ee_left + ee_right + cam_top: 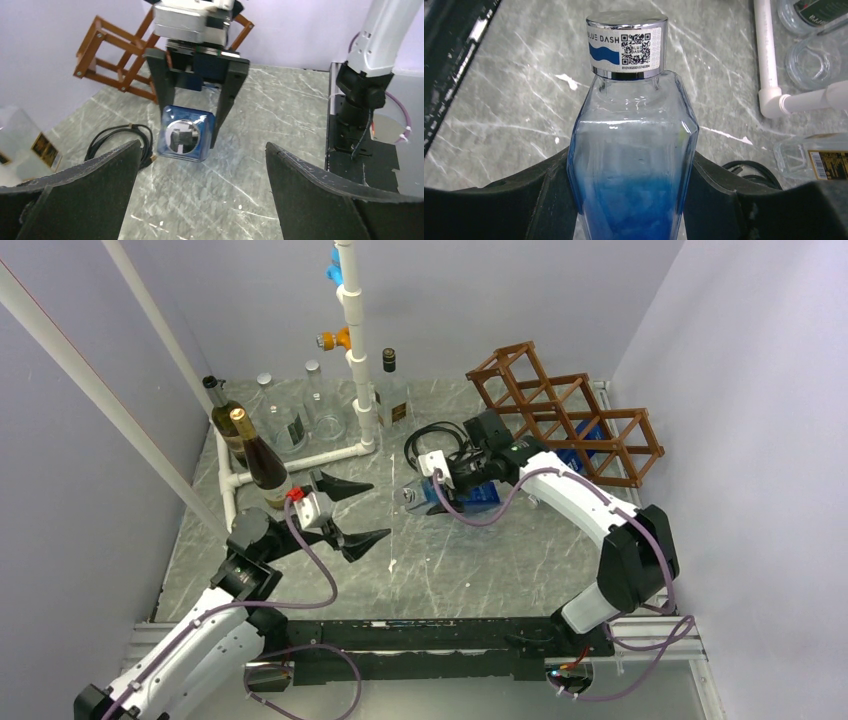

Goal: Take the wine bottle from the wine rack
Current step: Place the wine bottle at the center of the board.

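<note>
Right gripper (452, 490) is clamped on the wine bottle (432, 498). The jaws are pinched against its two flat sides, as seen in the right wrist view, where the black fingers (539, 200) are pressed to the clear, blue-tinted body (631, 165). The bottle is held lying level with its silver cap (626, 45) pointed away from the wine rack (565, 410) and toward the left arm. It is out of the rack's cells, over the marbled table (480, 560) just in front of the rack (contact with the tabletop cannot be judged). A "BLUE DASH" label and a QR code can be read on the cap. Left gripper (355, 512) is spread wide with nothing between its fingers, and is aimed at the cap end. In the left wrist view the bottle (185, 135) is framed end-on between the right gripper's fingers (165, 90), with the rack (120, 60) behind. A coiled black cable (430, 440) lies on the table beside the bottle. Two dark bottles (255, 455) stand at the far left by a white pipe frame (355, 340) — well apart from the rack.
</note>
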